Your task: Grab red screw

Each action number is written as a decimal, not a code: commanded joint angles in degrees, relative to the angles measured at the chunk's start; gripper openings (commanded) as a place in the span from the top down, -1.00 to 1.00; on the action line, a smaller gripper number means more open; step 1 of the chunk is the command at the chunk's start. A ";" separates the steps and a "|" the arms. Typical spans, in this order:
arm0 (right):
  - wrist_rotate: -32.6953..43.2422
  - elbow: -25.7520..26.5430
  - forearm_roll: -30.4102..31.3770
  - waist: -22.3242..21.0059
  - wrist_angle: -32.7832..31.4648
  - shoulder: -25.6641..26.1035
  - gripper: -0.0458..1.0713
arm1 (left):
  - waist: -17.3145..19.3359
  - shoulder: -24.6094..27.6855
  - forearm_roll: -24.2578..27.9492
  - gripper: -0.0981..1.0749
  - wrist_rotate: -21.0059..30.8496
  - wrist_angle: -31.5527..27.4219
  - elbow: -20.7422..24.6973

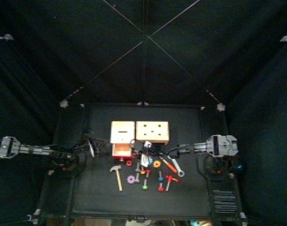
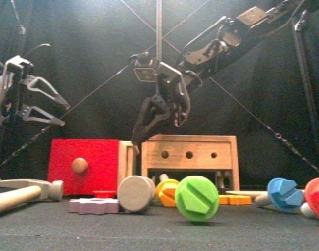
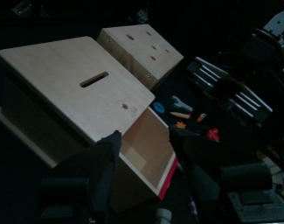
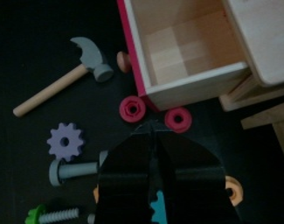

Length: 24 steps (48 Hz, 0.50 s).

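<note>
The red screw (image 2: 318, 196) lies at the table's front right, cut off by the front view's edge; in the top view it is a small red piece (image 1: 168, 182). My right gripper (image 4: 150, 138) hangs with its jaws together and nothing between them, just in front of the wooden boxes (image 2: 163, 110), reaching to the table's middle (image 1: 152, 152). Just past its tip lie a red disc (image 4: 176, 118) and a pink ring (image 4: 134, 108). My left gripper (image 3: 144, 175) is open and empty at the table's left (image 1: 72, 159), facing the open drawer (image 3: 150, 153).
A red box with a drawer (image 2: 89, 165) and a wooden box with holes (image 2: 188, 157) stand mid-table. A hammer (image 4: 76, 68), purple gear (image 4: 65, 140), green screw (image 2: 197, 197), blue screw (image 2: 285, 191) and orange gear (image 2: 93, 206) lie in front of them.
</note>
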<state>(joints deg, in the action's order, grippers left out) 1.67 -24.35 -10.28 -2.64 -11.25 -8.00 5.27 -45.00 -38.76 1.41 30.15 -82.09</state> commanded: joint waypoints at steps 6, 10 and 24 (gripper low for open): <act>-0.18 0.53 3.34 2.02 1.93 0.62 0.86 | 0.18 0.00 0.18 -0.61 -0.09 -0.09 0.70; -0.09 1.32 5.98 2.55 2.55 -0.53 0.82 | 0.09 0.00 0.18 -0.61 -0.09 -0.09 0.79; 0.09 6.24 7.56 4.57 3.43 -6.59 0.19 | 0.18 0.00 0.18 -0.61 0.09 -0.44 0.79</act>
<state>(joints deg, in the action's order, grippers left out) 1.58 -20.74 -2.55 1.67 -8.17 -14.50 5.19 -45.09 -38.76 1.58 29.71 -82.09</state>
